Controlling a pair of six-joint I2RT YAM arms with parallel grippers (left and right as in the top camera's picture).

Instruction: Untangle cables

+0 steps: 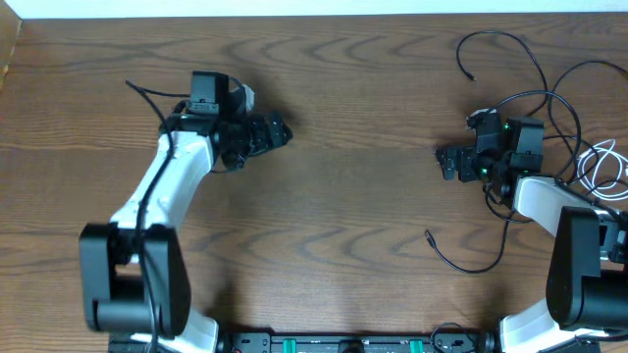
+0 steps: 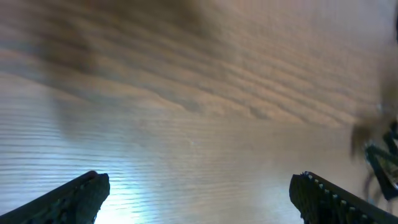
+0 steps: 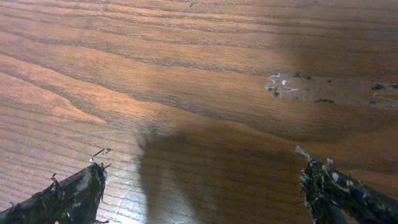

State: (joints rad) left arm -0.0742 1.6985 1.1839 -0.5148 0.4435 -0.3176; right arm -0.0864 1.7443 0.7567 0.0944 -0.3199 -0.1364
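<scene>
Your left end effector (image 1: 277,135) and right end effector (image 1: 443,164) both gape wide, gripping nothing, above the wooden counter (image 1: 353,216). The black cables (image 1: 463,269) and white cable (image 1: 595,157) sprawl at the right, around the right arm.

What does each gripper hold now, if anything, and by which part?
Nothing is held. The left gripper and the right gripper both stand open over the brown wooden table. The thin black cables and thin white cable lie untouched.
</scene>
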